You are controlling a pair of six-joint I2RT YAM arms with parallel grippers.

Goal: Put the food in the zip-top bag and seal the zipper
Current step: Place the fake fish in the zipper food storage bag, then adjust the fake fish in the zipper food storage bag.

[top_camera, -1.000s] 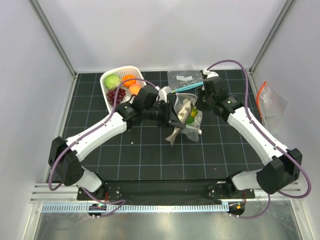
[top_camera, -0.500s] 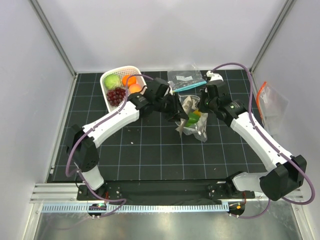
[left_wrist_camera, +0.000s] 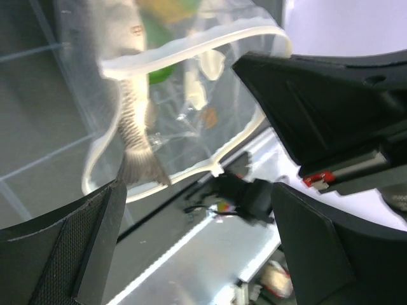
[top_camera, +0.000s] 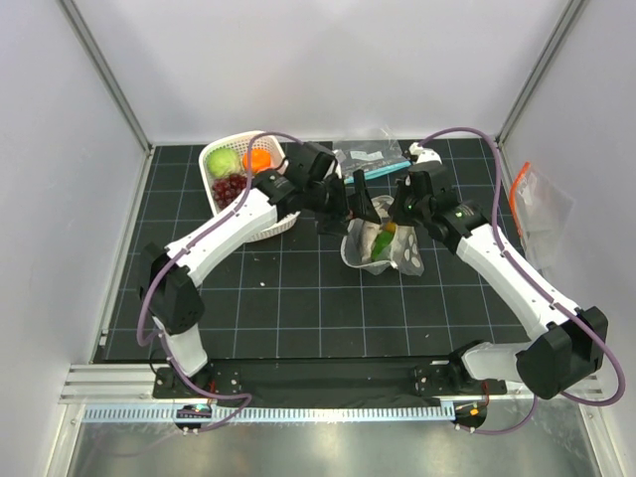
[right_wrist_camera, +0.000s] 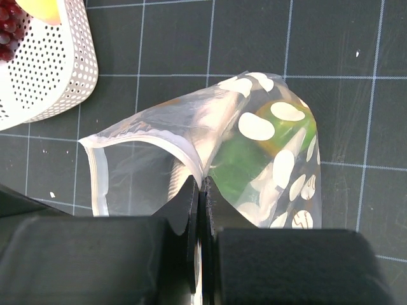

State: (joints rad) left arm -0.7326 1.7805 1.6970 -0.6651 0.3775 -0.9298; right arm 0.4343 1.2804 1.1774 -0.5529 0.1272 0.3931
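Observation:
The zip-top bag (top_camera: pixel 390 248), clear with white oval dots (right_wrist_camera: pixel 280 162), hangs mouth-up at the mat's middle. My right gripper (right_wrist_camera: pixel 201 183) is shut on the zipper (right_wrist_camera: pixel 162 140), at the mouth's rim (top_camera: pixel 397 212). Green food (right_wrist_camera: pixel 232 168) and a pale fish-shaped piece (left_wrist_camera: pixel 133 136) lie inside the bag. My left gripper (left_wrist_camera: pixel 197 194) stands wide open and holds nothing, just left of the bag's mouth (top_camera: pixel 348 199). More food sits in the white basket (top_camera: pixel 214 184): a pale green piece (top_camera: pixel 224 161), an orange one (top_camera: pixel 258 159) and purple grapes (top_camera: pixel 231 186).
A smaller clear bag with a teal strip (top_camera: pixel 370 154) lies at the back, behind the grippers. Another clear bag with an orange strip (top_camera: pixel 537 199) rests off the mat at the right wall. The basket's perforated wall (right_wrist_camera: pixel 54 70) stands close to the bag's left.
My left gripper has opened wide and swung back toward the basket. The pale fish-shaped piece it carried now sits in the bag. The bag has stayed in about the same place with the right gripper.

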